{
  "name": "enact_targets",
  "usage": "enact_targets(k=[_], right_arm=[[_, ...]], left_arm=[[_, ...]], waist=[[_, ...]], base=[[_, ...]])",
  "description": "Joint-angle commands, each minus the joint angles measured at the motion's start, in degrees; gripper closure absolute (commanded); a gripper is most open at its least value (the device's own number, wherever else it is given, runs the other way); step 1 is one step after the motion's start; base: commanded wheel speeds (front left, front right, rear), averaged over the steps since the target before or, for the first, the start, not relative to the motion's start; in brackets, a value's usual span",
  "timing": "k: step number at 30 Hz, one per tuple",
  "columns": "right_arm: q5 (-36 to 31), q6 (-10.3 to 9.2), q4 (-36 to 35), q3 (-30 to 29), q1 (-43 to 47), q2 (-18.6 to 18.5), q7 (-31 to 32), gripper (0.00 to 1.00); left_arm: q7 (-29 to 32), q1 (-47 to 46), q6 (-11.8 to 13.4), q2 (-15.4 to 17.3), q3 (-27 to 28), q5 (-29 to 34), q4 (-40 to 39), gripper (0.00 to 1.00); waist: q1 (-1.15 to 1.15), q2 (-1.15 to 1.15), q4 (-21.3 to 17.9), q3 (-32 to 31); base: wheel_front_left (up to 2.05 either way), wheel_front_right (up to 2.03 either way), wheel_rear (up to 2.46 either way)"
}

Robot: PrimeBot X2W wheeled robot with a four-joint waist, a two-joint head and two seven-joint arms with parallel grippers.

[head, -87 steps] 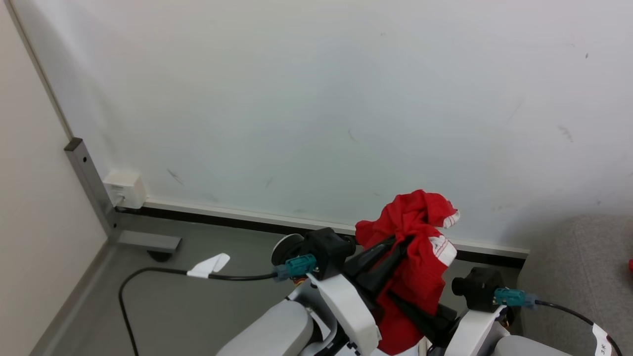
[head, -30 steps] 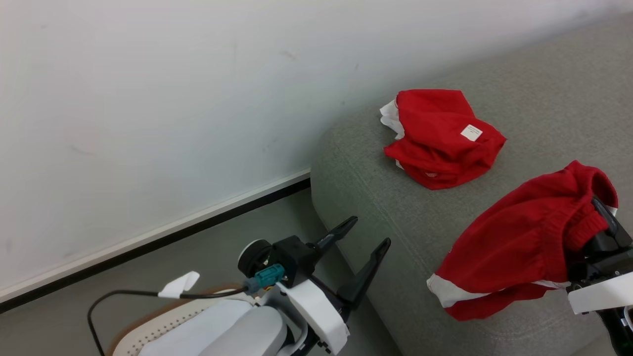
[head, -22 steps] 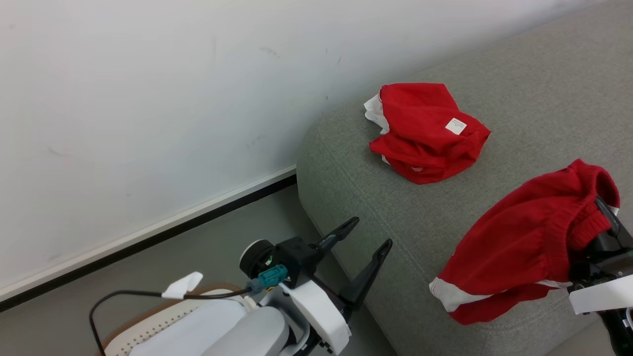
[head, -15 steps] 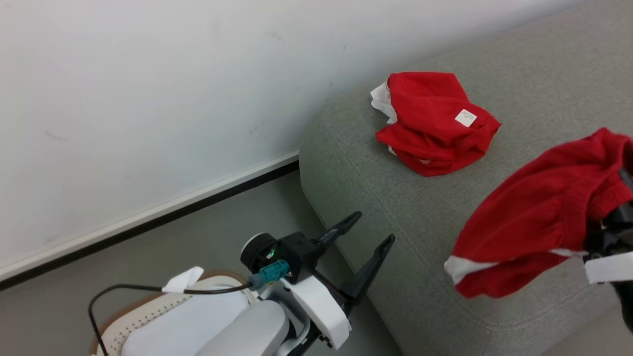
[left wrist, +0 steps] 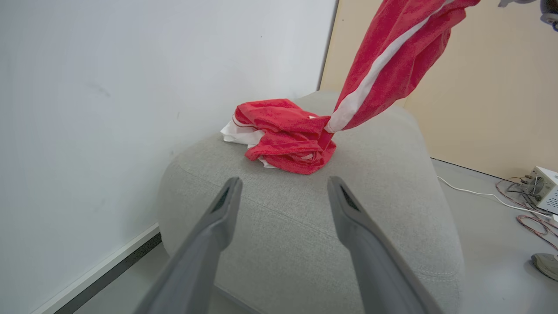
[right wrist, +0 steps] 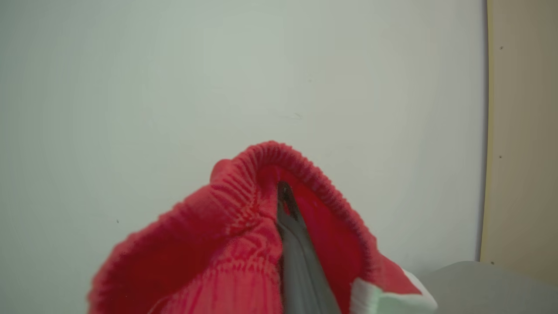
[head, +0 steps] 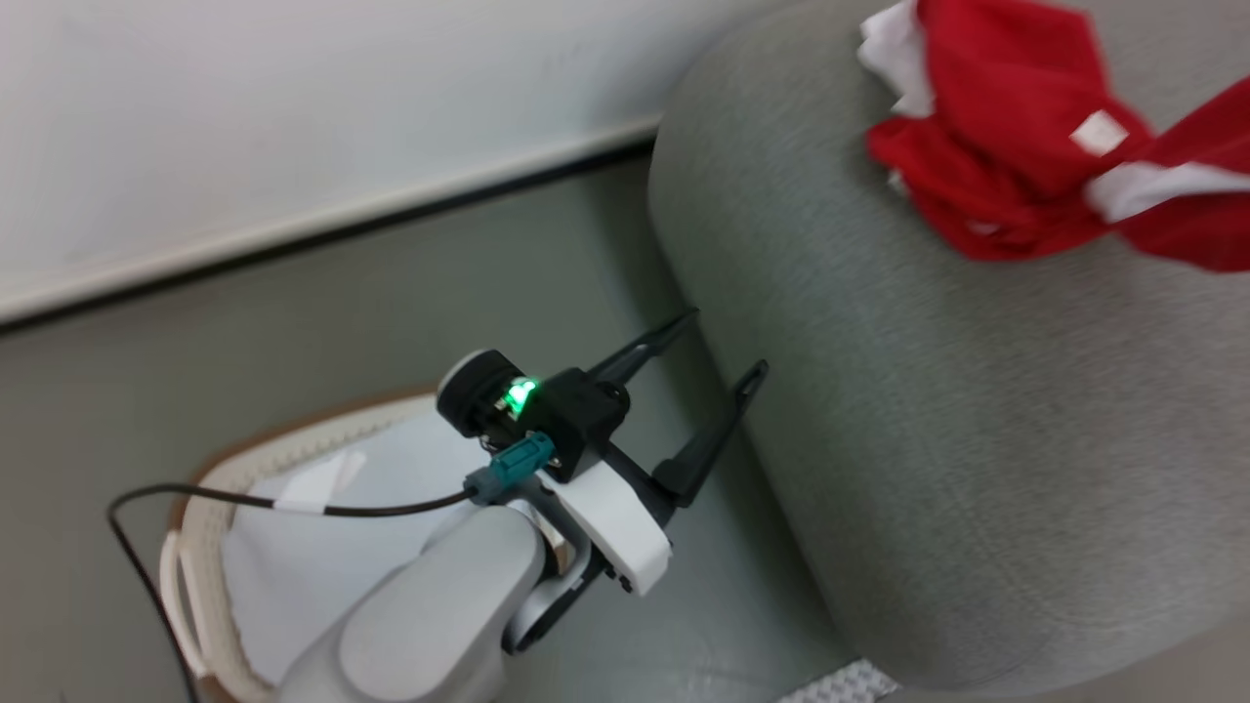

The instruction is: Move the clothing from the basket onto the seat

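Our right hand (right wrist: 283, 192), clamped shut on red shorts (left wrist: 392, 56), dangles them at upper right over the sofa (left wrist: 348, 218), hem touching the crumpled red garment (left wrist: 283, 135) there. Our left hand (head: 723, 342) gapes empty. If we release too near the rounded edge, the shorts may slide off.

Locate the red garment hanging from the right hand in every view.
Head view: the hanging garment sits at the right edge, high up, beside the crumpled garment.
Left wrist view: it is at the top, right of centre, draping down toward the crumpled garment.
Right wrist view: it is at bottom centre, bunched around the shut right hand.
Shared landmark: the grey sofa.
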Motion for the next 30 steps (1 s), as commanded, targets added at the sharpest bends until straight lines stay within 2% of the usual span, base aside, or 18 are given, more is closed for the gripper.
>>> enact_targets(k=[1,6,12,17,20,23,24,25,30], right_arm=[[-1.5,-0.13,2.0,-2.7,-3.0,0.1,0.1,1.0],[-2.7,-0.13,8.6,-3.8,-7.7,-1.6,0.1,1.0],[-3.8,-0.13,22.7,1.3,-14.0,-4.8,1.6,1.0],[-3.4,-0.13,32.8,7.9,-17.0,-3.8,7.3,1.0],[-1.0,-0.13,37.4,11.3,-17.5,-2.1,13.3,1.0],[0.9,-0.13,40.0,14.9,-17.3,-2.0,20.2,0.62],[1.6,-0.13,40.3,15.8,-17.3,-2.3,21.6,0.26],[2.0,-0.13,40.7,16.5,-17.4,-2.9,22.7,0.0],[3.4,-0.13,40.6,20.6,-17.0,-4.0,24.8,0.0]], left_arm=[[1.1,-1.2,0.3,1.7,0.2,1.0,-1.5,0.0],[2.8,-2.9,0.7,2.9,0.1,2.0,-4.1,0.0],[3.6,-4.8,1.2,3.2,0.0,3.0,-6.3,0.0],[3.0,-4.9,1.8,3.6,0.2,2.8,-6.6,0.0],[2.5,-4.6,1.9,3.5,0.2,2.4,-6.2,0.0],[2.2,-4.4,2.0,3.3,0.2,2.1,-5.9,0.0],[2.1,-4.4,2.2,3.3,0.2,2.0,-5.8,0.0],[1.9,-4.4,2.3,3.3,0.2,1.9,-5.7,0.0],[1.1,-3.0,2.2,3.1,0.2,1.2,-4.4,0.0]], waist=[[-0.01,0.0,4.9,8.9],[-0.01,0.0,7.5,14.3],[-0.01,0.0,11.2,19.3],[-0.01,0.0,12.5,20.5],[-0.01,0.0,12.8,20.1],[-0.01,0.0,12.9,19.1],[-0.01,0.0,13.0,18.8],[-0.01,0.0,12.9,18.5],[-0.01,0.0,12.4,15.0]], base=[[0.0,0.0,0.0],[0.0,0.0,0.0],[0.0,0.0,0.0],[0.0,0.0,0.0],[0.0,0.0,0.0],[0.0,0.0,0.0],[0.0,0.0,0.0],[0.0,0.0,0.0],[0.0,0.0,0.0]])
